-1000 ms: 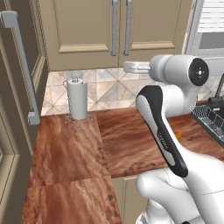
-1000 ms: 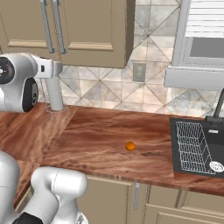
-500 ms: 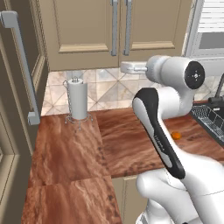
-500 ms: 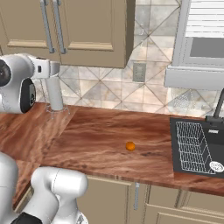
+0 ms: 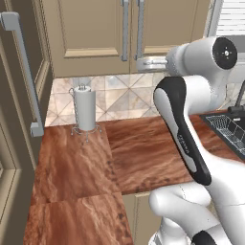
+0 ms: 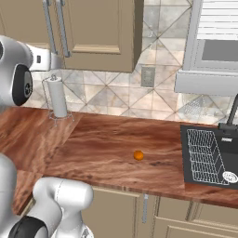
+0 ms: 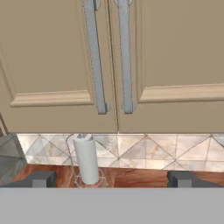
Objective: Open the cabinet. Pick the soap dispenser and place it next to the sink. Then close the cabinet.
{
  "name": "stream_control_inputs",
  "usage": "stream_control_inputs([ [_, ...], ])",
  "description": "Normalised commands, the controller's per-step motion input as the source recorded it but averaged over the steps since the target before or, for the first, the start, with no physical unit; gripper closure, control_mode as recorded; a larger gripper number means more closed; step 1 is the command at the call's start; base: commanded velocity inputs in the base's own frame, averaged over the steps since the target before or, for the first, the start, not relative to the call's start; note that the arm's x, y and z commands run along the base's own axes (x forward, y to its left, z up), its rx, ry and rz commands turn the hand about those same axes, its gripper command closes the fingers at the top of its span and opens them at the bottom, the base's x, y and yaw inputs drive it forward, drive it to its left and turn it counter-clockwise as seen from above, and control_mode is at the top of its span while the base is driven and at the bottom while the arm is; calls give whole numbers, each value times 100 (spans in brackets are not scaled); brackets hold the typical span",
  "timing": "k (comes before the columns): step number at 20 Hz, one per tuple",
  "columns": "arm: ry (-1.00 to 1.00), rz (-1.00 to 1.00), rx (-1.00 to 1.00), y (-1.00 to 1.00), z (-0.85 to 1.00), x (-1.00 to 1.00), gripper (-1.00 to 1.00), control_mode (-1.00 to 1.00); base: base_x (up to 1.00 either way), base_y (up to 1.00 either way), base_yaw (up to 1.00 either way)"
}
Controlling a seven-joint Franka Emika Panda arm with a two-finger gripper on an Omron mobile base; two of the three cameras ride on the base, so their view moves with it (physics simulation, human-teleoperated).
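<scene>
The cabinet (image 7: 57, 65) is the beige double-door unit on the wall, and both doors are shut. Its two grey bar handles (image 7: 95, 57) hang side by side at the centre seam (image 5: 125, 28). My gripper (image 7: 111, 179) is open, its fingertips (image 7: 41, 178) spread wide with nothing between them. It hovers just below the handles' lower ends, a short way out from the doors (image 5: 142, 63) (image 6: 58, 60). The sink (image 6: 209, 158) is a dark basin with a wire rack at the counter's right end (image 5: 225, 129). The soap dispenser is hidden.
A white paper towel roll (image 5: 85, 109) on a wire stand stands at the backsplash below the cabinet (image 6: 57, 97) (image 7: 86, 158). A small orange ball (image 6: 138, 155) lies mid-counter. A tall brown cabinet (image 5: 24, 72) with one grey handle flanks the left. The dark faucet (image 6: 231, 116) rises behind the sink.
My hand has risen slightly and eased back a little from the cabinet doors. The jaws stay open and the doors stay shut.
</scene>
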Motion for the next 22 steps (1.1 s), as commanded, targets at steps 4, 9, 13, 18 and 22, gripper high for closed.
stream_control_inputs([
  [4, 12, -3, -3, -18, 0, -13, -100, -100, 0, 0, 0],
  [9, 1, -4, 0, -7, -7, 0, -100, -100, 0, 0, 0],
  [13, 0, -7, -2, 0, -1, 9, -100, -100, 0, 0, 0],
  [18, 0, -11, 0, 0, 0, 31, -100, -100, 0, 0, 0],
  [22, 0, -9, 0, 0, 2, 29, -100, -100, 0, 0, 0],
])
